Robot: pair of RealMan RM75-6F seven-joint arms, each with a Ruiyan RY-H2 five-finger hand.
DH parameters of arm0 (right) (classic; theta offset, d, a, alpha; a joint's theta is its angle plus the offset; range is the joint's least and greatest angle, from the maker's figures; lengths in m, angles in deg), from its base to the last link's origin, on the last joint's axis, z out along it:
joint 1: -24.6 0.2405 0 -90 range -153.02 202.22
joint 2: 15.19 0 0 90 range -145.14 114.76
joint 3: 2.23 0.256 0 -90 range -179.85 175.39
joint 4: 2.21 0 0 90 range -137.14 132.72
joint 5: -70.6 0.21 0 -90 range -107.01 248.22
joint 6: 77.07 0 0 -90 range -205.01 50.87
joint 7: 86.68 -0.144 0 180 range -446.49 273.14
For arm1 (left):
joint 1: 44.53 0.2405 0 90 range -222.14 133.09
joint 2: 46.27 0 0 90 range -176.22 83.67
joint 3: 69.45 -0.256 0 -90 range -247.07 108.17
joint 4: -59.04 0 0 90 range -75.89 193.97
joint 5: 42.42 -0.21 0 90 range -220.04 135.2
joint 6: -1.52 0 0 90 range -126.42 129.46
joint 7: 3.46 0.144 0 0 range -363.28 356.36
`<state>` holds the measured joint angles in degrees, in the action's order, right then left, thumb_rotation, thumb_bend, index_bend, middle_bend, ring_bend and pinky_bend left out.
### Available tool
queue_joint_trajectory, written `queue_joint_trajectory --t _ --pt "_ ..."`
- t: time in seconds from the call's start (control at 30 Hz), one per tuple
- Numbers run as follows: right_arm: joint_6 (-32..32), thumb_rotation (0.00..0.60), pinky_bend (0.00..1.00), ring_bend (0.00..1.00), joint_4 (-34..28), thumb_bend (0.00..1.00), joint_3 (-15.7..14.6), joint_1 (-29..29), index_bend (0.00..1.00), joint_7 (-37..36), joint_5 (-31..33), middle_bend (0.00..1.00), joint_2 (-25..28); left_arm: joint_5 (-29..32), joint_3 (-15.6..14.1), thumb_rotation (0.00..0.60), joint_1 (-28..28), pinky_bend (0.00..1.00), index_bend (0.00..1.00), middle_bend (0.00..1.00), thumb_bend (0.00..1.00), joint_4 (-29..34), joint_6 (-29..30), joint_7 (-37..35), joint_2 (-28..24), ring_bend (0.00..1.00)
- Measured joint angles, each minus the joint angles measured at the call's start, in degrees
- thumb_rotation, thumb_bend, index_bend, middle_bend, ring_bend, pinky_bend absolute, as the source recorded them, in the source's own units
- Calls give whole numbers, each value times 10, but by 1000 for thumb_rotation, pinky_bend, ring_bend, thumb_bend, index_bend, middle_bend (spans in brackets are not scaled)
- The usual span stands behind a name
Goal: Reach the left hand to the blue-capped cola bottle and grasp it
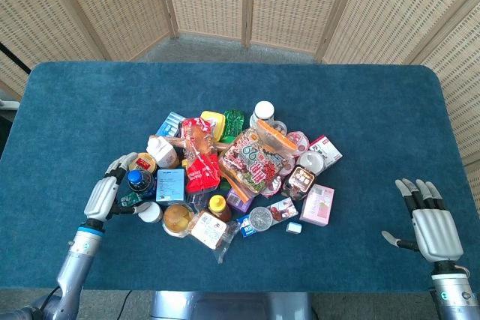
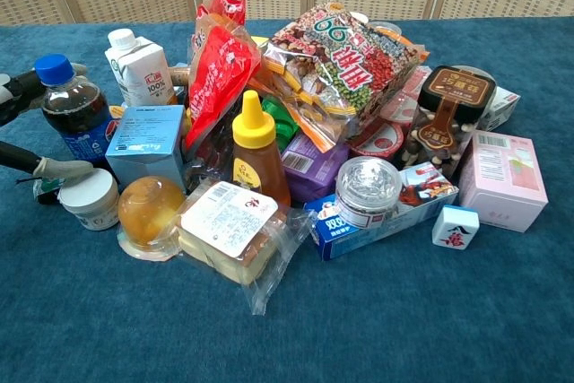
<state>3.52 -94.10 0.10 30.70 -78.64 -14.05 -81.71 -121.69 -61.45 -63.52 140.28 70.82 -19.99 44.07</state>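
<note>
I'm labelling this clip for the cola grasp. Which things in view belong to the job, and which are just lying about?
Part of the job:
cola bottle, blue cap, at the pile's left edge
left hand, open beside it, fingers reaching around, not yet closed

Just lying about:
honey bottle
milk carton
blue box
pink box
white jar
right hand, open, far off
</note>
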Motion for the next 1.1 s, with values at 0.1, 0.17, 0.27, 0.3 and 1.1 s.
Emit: queue_joint_trajectory --t 0.1,0.17,0.27,0.3,1.1 --pt "1 461 0 0 -1 0 0 0 0 -1 0 0 0 5 4 600 -1 25 41 15 21 -9 7 9 14 0" --pt "1 458 0 0 0 0 0 0 0 -1 0 0 0 7 6 600 -2 131 157 133 21 -15 11 18 21 41" --pt "2 462 0 0 -1 0 0 0 0 -2 0 0 1 7 8 600 -2 331 413 414 21 -28 25 36 35 261" --pt "2 461 0 0 -1 0 0 0 0 -2 -1 0 1 7 9 600 -2 372 482 477 20 -34 33 44 42 321" --pt "-2 463 0 0 -5 0 -4 1 0 10 -3 0 -1 -30 51 600 13 418 658 625 34 79 145 85 -19 433"
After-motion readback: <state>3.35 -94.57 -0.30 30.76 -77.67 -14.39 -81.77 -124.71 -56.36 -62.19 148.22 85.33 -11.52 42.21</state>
